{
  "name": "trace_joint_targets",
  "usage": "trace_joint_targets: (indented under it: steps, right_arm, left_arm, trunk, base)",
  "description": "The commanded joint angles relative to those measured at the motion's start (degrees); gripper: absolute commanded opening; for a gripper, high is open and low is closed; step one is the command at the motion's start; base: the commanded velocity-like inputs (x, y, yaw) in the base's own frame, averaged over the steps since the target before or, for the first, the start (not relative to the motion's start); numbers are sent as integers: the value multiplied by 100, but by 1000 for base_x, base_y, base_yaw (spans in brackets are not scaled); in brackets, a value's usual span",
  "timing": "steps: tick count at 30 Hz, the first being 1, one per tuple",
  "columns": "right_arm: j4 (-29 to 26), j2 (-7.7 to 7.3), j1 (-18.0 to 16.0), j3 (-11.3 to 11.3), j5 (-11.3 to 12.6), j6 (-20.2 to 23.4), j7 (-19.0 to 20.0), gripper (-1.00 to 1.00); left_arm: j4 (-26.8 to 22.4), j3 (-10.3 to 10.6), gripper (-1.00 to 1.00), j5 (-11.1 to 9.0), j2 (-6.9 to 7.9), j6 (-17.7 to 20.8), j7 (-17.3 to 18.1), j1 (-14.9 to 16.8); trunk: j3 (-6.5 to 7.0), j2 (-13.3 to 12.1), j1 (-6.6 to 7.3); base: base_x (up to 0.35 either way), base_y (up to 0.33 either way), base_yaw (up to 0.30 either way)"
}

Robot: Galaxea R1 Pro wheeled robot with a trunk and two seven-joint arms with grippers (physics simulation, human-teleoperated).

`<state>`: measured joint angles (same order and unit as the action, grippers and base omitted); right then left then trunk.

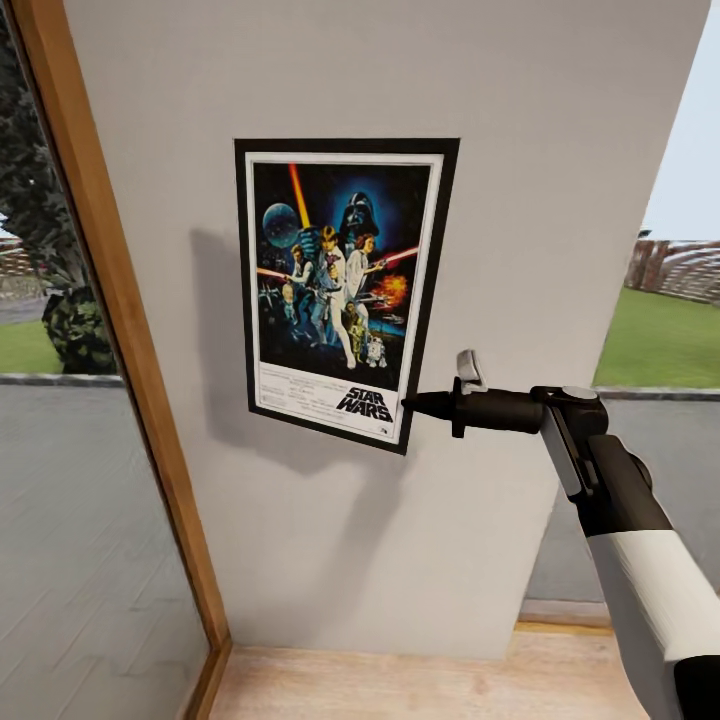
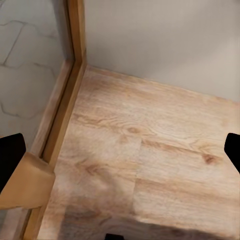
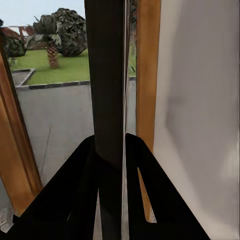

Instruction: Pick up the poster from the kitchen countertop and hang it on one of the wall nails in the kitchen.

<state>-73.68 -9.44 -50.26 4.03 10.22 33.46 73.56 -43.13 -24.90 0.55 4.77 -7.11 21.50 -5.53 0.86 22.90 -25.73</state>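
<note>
the right gripper (image 1: 410, 404) is pinching the poster (image 1: 340, 285) by its lower corner in front of the wall (image 1: 560, 180). its wrist camera is seeing the poster edge-on (image 3: 109, 100), fingers pressed on it. the left gripper's (image 2: 120, 150) fingers are sitting spread over the floor (image 2: 150, 165).

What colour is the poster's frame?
Black, thin, around a white border; the poster shows best in the head view.

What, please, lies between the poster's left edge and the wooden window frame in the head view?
Only bare light-grey wall, crossed by the shadow of the poster; nothing else stands before the wooden window frame.
</note>
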Motion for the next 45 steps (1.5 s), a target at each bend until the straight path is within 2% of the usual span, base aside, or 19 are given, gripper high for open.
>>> trace_joint_targets:
  steps: [1,45]
  right_arm:
    - [3,-6,-1,10,50,66,1,-100]
    - [3,-6,0,10,50,64,8,-100]
  left_arm:
    - [-2,-15,100,6,-2,-10,31,-1]
    - [-2,-23,100,-2,-2,-10,30,-1]
  trunk:
    - [0,2,-5]
    - [0,2,-5]
  base:
    - [294,-22,0]
    - [67,-18,0]
